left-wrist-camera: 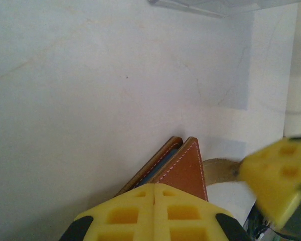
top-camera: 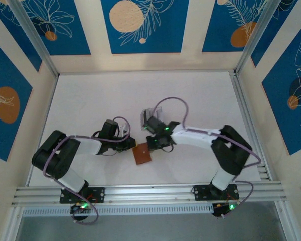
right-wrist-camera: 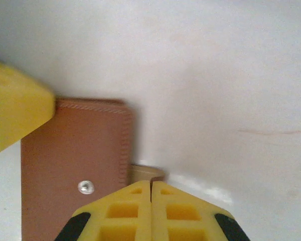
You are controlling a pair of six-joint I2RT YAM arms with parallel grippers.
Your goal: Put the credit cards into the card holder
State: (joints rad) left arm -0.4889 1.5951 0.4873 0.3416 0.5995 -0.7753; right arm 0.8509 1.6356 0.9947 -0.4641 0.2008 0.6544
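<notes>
Brown card holder (right-wrist-camera: 75,155) between closed left claw (left-wrist-camera: 154,195), closed right claw (right-wrist-camera: 150,190); clear stand (top-camera: 147,116) behind.

My left gripper (left-wrist-camera: 154,203) is pinched fully closed here, brown card holder (left-wrist-camera: 183,168) poking out from under it on the white table (left-wrist-camera: 90,100), its tan snap tab (left-wrist-camera: 218,168) reaching another blurry yellow fingertip (left-wrist-camera: 278,173).

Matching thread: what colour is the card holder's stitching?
Whitish, on the card holder; left wrist view shows it best.
</notes>
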